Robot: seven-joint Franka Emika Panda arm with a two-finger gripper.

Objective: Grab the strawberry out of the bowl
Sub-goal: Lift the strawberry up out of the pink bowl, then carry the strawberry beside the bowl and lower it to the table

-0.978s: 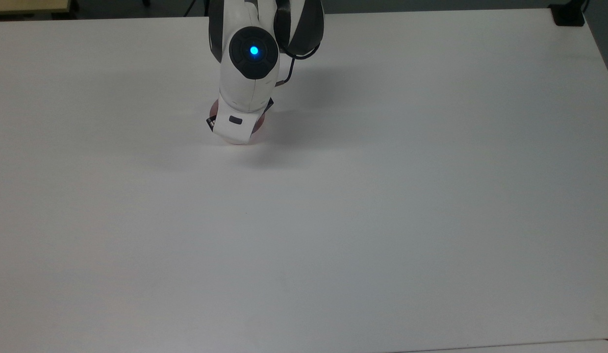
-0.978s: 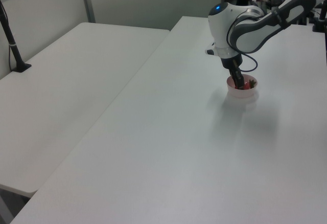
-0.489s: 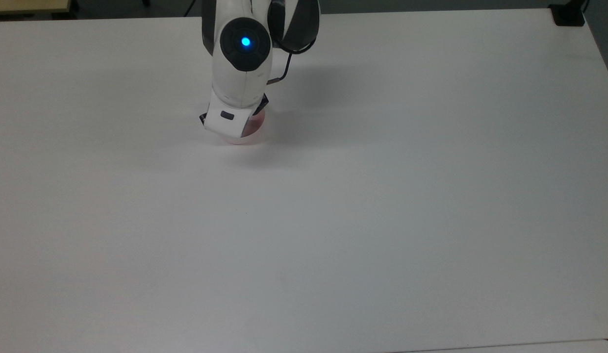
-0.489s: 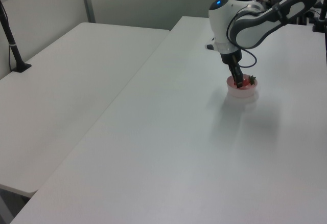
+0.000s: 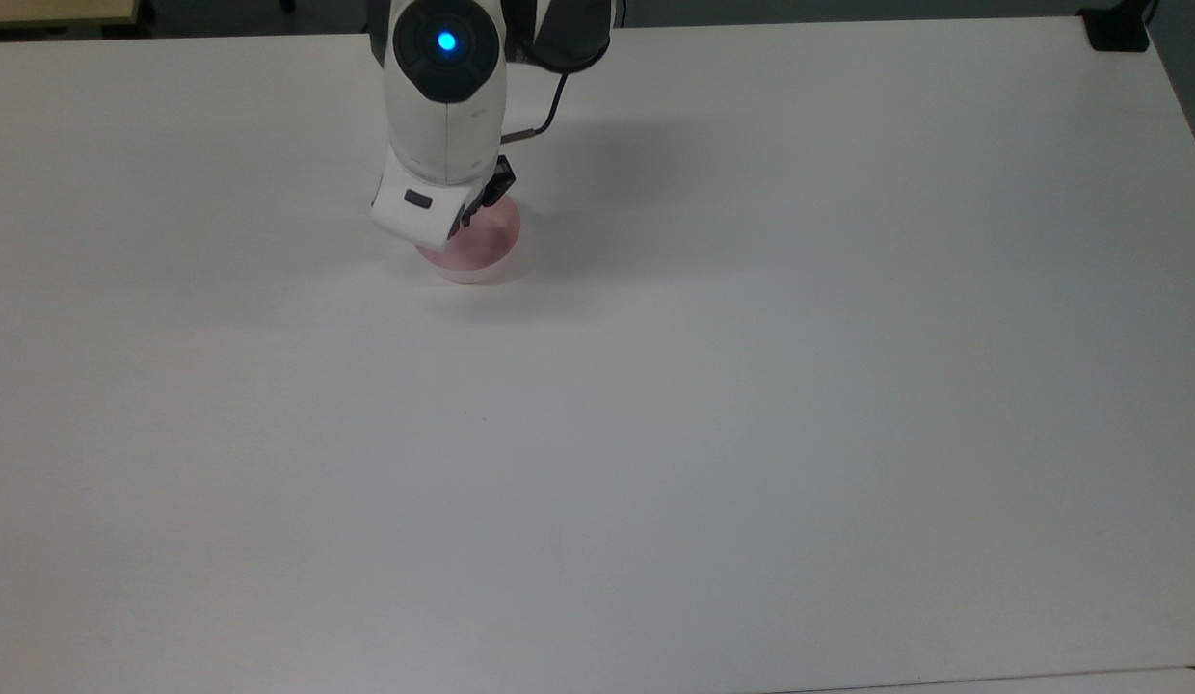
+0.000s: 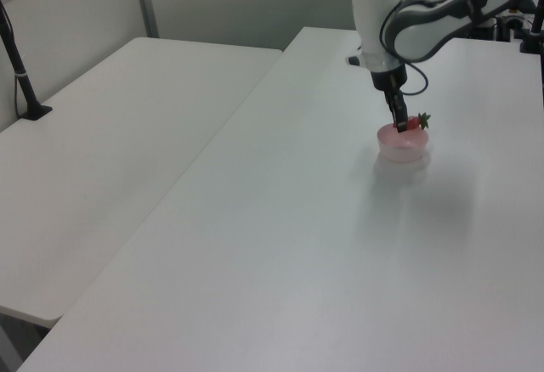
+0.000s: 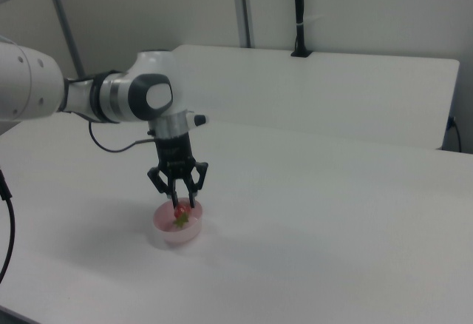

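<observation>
- Around the bowl [image 5: 482, 253] [image 6: 403, 145] [image 7: 177, 226] the white table [image 5: 752, 386] [image 6: 280, 245] [image 7: 332, 228] carries no other loose item; a second white table [image 6: 110, 134] [image 7: 332, 80] adjoins it, with a black post [image 6: 19, 66] [image 7: 298, 13] clamped at its far side.
- Over the bowl hangs my hand [image 6: 403, 124] [image 7: 179, 204], pointing down, with my arm [image 5: 446, 106] [image 6: 408, 24] [image 7: 118, 98] and a black cable [image 5: 544, 111] above it; in the top view my wrist covers the bowl's upper-left rim.
- Between my fingers [image 7: 167, 191] sits the strawberry [image 6: 415, 121] [image 7: 179, 211], clamped and raised to about rim level above the bowl's middle.
- Seen from the left view, the strawberry's long axis lies roughly level, red body at my fingers and green leaves pointing to the left view's right; in the right view the leaves sit at its lower end.
- Compared with one second ago, my hand has risen: then the fingers reached down inside the bowl with the fruit low against its wall, whereas the fruit is now lifted clear of the floor. In the top view my wrist has shifted up and to the top view's left, uncovering more of the bowl's pink interior.
- Bowl position on the table is unchanged.
</observation>
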